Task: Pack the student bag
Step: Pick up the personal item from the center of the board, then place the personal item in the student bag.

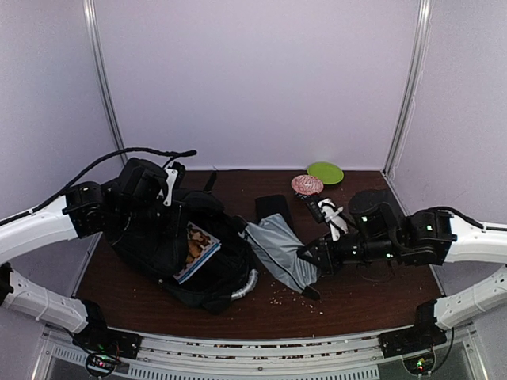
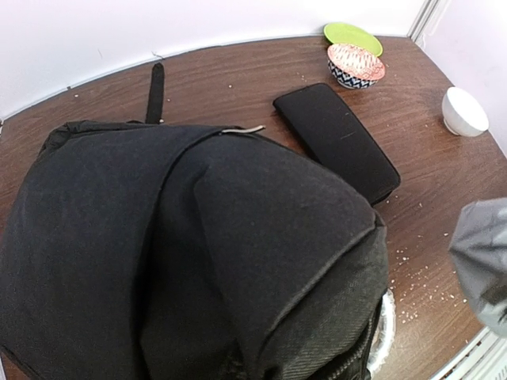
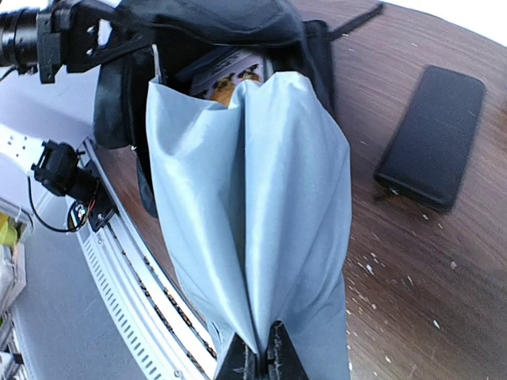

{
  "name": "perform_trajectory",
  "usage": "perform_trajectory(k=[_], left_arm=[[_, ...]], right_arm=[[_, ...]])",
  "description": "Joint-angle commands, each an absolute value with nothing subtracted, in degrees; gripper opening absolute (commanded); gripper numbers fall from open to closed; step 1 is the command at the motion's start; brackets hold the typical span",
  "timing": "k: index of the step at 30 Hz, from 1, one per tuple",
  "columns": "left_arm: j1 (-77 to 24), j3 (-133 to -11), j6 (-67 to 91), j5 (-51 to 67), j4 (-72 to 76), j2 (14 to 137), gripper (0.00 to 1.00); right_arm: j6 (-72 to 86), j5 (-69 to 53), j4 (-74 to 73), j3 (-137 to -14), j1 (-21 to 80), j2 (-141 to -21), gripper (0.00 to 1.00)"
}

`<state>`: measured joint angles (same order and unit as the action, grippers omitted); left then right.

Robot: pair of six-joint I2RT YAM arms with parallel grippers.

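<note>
The student bag (image 1: 170, 245) is a large black soft bag lying left of centre, its mouth open toward the right with a picture book (image 1: 196, 249) inside and a silvery handle (image 1: 242, 286) at its near end. My left gripper (image 1: 169, 190) sits at the bag's far edge. In the left wrist view the bag (image 2: 198, 237) hides the fingers. My right gripper (image 3: 261, 358) is shut on the near end of a grey fabric pouch (image 3: 253, 198). The pouch's (image 1: 277, 249) far end reaches the bag's mouth (image 3: 214, 24).
A flat black case (image 1: 273, 207) lies on the brown table behind the pouch, and also shows in the left wrist view (image 2: 337, 142). A patterned bowl (image 1: 306, 184) and a green plate (image 1: 325, 172) stand at the back right. A white bowl (image 2: 464, 111) is at the right. Crumbs dot the table.
</note>
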<state>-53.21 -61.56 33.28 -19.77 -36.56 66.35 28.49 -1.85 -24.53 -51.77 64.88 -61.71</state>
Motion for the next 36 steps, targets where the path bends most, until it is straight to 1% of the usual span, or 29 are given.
perform_trajectory(k=[1, 5, 11, 15, 20, 27, 33, 36], left_arm=[[-52.91, -61.29, 34.25, -22.51, -34.06, 62.46, 0.0], [-52.91, -60.71, 35.35, -20.79, -33.88, 61.35, 0.0], [-52.91, -59.29, 36.78, -18.27, -32.31, 59.6, 0.0], [-52.91, -58.27, 36.73, -17.06, -31.82, 58.23, 0.0], [-52.92, -56.87, 35.66, -15.29, -30.68, 56.27, 0.0], [-52.91, -55.86, 33.84, -12.43, -29.31, 54.06, 0.0], [-52.91, -53.71, 34.23, -9.63, -27.93, 52.04, 0.0], [-52.91, -52.51, 34.56, -8.8, -27.89, 50.8, 0.0]], right_arm=[[23.92, -0.91, -24.69, -58.64, 68.24, -70.64, 0.0], [23.58, 1.27, -26.93, -65.26, 69.84, -80.0, 0.0], [27.57, 2.84, -19.89, -71.76, 70.21, -89.89, 0.0], [26.01, 3.95, -21.2, -80.44, 70.13, -96.12, 0.0], [23.7, 1.73, -26.86, -90.98, 69.99, -105.16, 0.0], [25.22, -1.5, -26.43, -97.1, 68.73, -112.29, 0.0], [29.21, 4.17, -19.73, -97.23, 65.53, -114.57, 0.0], [29.48, 7.21, -18.71, -98.86, 64.7, -116.33, 0.0]])
